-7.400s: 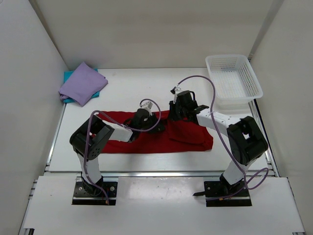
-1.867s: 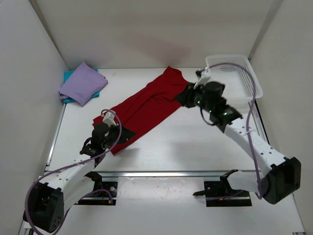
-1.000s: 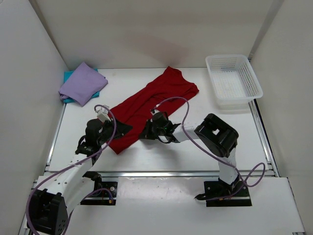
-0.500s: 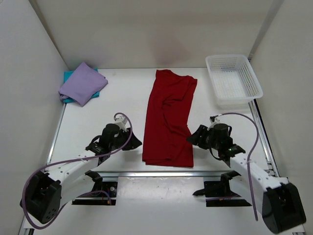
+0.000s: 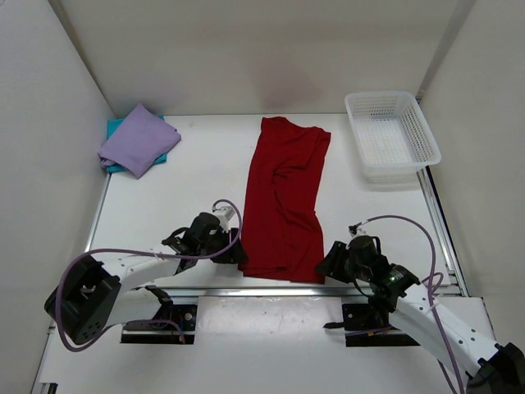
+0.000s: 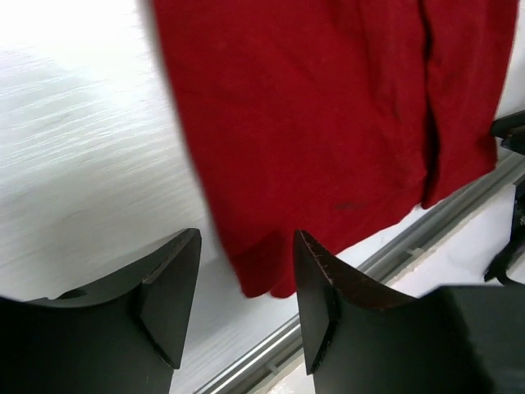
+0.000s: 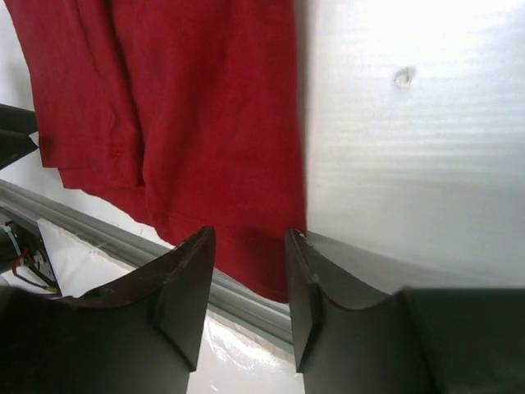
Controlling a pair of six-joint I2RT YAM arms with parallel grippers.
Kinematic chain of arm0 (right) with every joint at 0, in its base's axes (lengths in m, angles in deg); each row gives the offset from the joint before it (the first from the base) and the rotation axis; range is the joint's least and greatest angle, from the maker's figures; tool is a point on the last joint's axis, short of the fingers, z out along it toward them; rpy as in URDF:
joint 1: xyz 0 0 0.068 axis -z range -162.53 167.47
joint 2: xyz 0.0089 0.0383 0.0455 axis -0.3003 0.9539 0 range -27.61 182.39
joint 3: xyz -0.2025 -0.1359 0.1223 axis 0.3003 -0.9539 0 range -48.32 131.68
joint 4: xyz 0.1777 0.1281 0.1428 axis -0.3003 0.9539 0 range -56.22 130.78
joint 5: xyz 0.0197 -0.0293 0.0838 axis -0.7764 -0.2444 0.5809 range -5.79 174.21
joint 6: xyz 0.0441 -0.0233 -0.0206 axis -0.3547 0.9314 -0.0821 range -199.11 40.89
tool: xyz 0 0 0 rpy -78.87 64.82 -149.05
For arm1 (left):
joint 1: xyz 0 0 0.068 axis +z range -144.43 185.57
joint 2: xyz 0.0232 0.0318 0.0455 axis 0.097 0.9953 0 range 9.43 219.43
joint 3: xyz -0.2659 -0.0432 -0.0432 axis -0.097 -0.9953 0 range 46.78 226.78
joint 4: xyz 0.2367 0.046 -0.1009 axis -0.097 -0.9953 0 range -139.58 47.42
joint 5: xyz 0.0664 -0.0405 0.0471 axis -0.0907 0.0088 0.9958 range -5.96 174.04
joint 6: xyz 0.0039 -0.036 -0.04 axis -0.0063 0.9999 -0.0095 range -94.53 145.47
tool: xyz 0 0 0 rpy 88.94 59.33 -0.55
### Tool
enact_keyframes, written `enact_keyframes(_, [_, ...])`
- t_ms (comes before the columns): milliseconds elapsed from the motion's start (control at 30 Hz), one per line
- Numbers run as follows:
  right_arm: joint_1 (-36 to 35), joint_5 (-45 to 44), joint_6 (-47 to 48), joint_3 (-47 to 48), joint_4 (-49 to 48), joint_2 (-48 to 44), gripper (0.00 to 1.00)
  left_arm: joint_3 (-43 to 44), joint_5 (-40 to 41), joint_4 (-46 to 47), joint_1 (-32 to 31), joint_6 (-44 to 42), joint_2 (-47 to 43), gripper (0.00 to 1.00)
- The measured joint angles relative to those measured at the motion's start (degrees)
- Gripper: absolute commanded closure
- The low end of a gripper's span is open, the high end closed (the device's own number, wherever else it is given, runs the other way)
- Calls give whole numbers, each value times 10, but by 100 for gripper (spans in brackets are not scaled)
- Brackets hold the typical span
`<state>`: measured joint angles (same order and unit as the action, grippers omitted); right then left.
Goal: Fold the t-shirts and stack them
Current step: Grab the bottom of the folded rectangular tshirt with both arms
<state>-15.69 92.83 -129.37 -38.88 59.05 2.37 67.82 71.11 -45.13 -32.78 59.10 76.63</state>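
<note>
At the near edge of the table [image 5: 172, 193], your left gripper [image 5: 235, 249] and right gripper [image 5: 327, 263] flank the hem of the red shirt [image 5: 283, 201], jaws apart and empty, so it lies flat lengthwise, ready to fold.

Bright, even light; wrist views glary, perhaps slightly blurred.

White desk [image 5: 197, 180]. On it: dark red t-shirt [image 5: 283, 197] flat at centre, running 12 to 6 o'clock; mesh basket [image 5: 381, 93] at 2 o'clock; teal t-shirt [image 5: 115, 127] at 10 o'clock, lavender t-shirt [image 5: 139, 141] on top.
</note>
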Motion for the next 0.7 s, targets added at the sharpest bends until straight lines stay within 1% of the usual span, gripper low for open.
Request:
enact_keyframes(67, [-13, -9, -15, 0, 9, -4, 64, 2, -7, 11, -8, 2, 11, 45])
enact_keyframes(200, [-16, -14, -27, 3, 21, -5, 64, 7, -24, 23, -28, 3, 30, 45])
enact_keyframes(333, [-17, -29, -34, 17, 57, -6, 63, 7, -46, 37, -49, 5, 45, 49])
enact_keyframes(400, [-24, -42, -39, 24, 78, -10, 64, 8, -52, 37, -54, 5, 46, 49])
enact_keyframes(467, [-41, -61, -45, 32, 103, -19, 64, 8, -57, 31, -56, 5, 43, 45])
enact_keyframes(633, [-86, -109, -69, 52, 160, -24, 64, 0, -64, 12, -53, 4, 19, 39])
enact_keyframes(700, [-97, -129, -78, 64, 184, -25, 63, -2, -65, 3, -52, 4, 10, 39])
